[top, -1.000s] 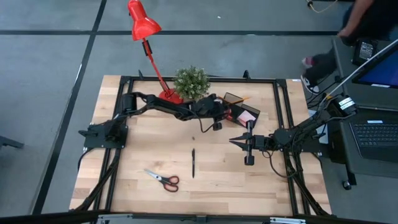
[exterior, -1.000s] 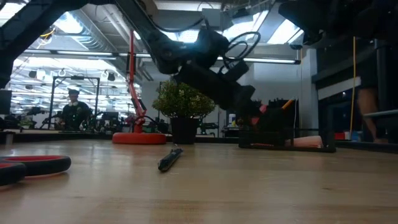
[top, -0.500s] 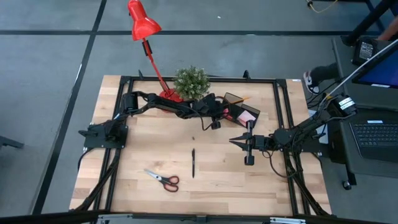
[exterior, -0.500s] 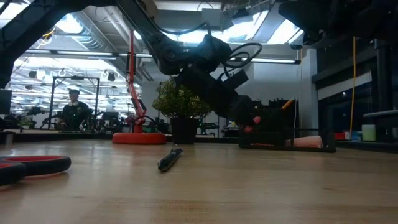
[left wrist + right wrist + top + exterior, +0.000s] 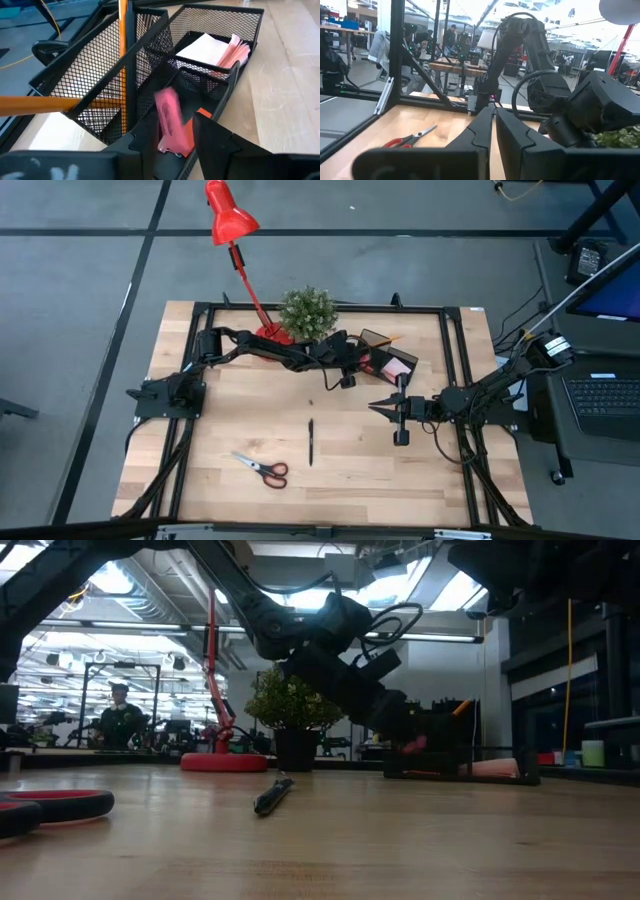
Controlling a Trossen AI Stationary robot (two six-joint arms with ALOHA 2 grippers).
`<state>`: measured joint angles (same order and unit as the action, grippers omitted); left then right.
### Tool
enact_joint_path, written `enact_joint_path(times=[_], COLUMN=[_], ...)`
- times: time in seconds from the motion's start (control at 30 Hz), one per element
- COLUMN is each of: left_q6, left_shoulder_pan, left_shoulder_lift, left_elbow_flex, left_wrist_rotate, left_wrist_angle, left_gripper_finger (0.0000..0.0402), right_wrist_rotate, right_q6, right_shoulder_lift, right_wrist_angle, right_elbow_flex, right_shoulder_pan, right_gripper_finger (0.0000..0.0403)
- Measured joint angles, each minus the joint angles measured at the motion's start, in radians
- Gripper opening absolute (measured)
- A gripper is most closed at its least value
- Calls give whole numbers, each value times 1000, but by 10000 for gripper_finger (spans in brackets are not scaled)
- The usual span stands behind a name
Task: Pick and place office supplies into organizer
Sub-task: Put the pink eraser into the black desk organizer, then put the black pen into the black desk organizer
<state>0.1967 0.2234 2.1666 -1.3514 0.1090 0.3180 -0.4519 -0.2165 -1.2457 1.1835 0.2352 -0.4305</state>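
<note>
Item: black mesh organizer (image 5: 150,80), at the far side of the table (image 5: 230,430) beside the small potted plant (image 5: 306,313) and the red desk lamp (image 5: 232,220).

Contents so far: a pink sticky-note pad (image 5: 220,47) in one end compartment; an orange pencil (image 5: 122,60) upright in a tall compartment, with a second orange shaft crossing the near foreground.

Left end effector (image 5: 172,137): reaching over the organizer's low compartment. A pink eraser (image 5: 169,120) stands between its fingers, blurred, with something red-orange just behind it. The fingers look slightly spread around it; whether it is pinched or already let go I cannot tell.

Right end effector (image 5: 378,409): waiting high over the middle-right of the table, fingers pressed together, holding nothing.

Progress: partly done. This eraser appears to be at the point of deposit.

Outstanding: a black pen (image 5: 310,442) lying near the table's centre; red-handled scissors (image 5: 262,468) lying toward the near-left side. Both are well apart from the organizer.

Surface: pale wood-plank table inside a black metal frame.

Room: grey floor with dark lines; an open laptop (image 5: 605,395) on a stand to the right; in the low view a workshop with ceiling lights and a person (image 5: 118,715) standing far off.
</note>
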Motion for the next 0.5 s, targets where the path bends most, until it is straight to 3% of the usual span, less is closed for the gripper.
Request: enact_joint_path(times=[0.3, 0.5], left_q6=[-7, 50], left_shoulder_pan=[-4, -38], left_shoulder_lift=[-13, -127], left_elbow_flex=[0, -1], left_wrist_rotate=[-24, -33], left_wrist_angle=[1, -80], left_gripper_finger=[131, 125], right_wrist_rotate=[0, 0], right_q6=[-1, -52], right_shoulder_lift=[0, 0], right_wrist_angle=[-9, -8], right_elbow_flex=[0, 0], right_shoulder_pan=[0, 0], right_gripper_finger=[30, 30])
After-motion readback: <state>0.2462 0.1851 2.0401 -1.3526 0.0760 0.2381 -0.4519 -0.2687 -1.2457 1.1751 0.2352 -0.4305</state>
